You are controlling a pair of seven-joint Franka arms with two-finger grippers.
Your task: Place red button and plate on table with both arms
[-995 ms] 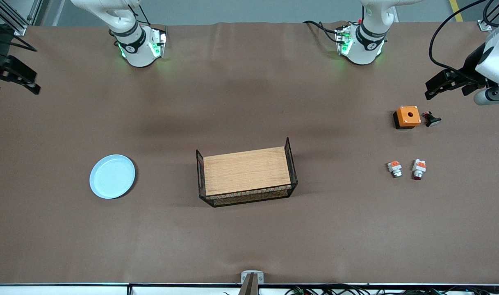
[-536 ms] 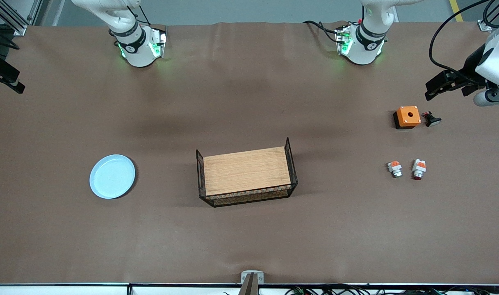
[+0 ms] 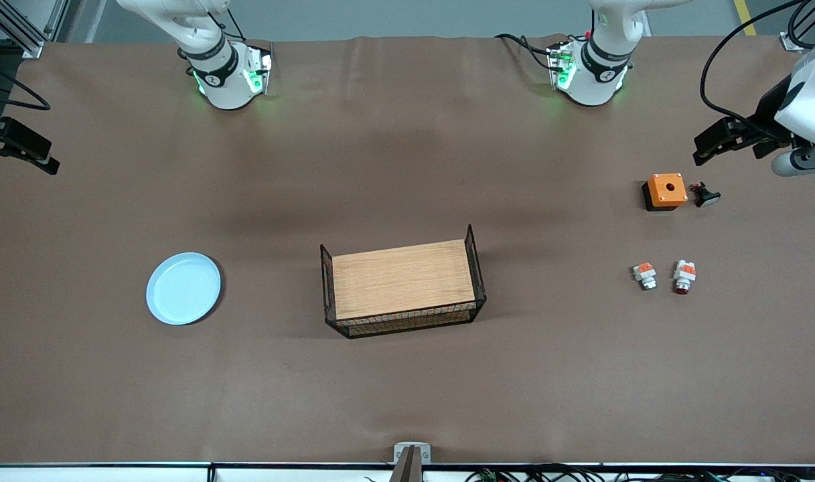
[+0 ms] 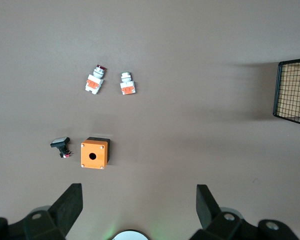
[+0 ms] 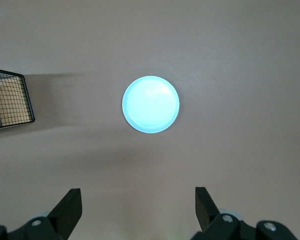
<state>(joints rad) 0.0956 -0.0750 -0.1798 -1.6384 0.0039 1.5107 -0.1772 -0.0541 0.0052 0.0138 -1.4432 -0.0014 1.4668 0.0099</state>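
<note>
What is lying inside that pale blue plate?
Nothing shows inside the plate: its shallow blue bowl looks bare in the front and right wrist views. Whatever lies under it on the table is covered.

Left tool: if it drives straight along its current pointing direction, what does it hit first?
Likely bare table. The left tool, fingers spread, aims down beside the orange box, not at the red button; depth unclear.

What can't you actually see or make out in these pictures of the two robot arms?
- Both arms' upper links: cut off by the front view's top edge.
- Right gripper body: partly cut off by the front view's side edge.
- Wooden board: mostly cut off by the wrist views' edges.
- Black part beside the orange box: too small for detail.
- Red button: its cap barely shows in the front view.
</note>
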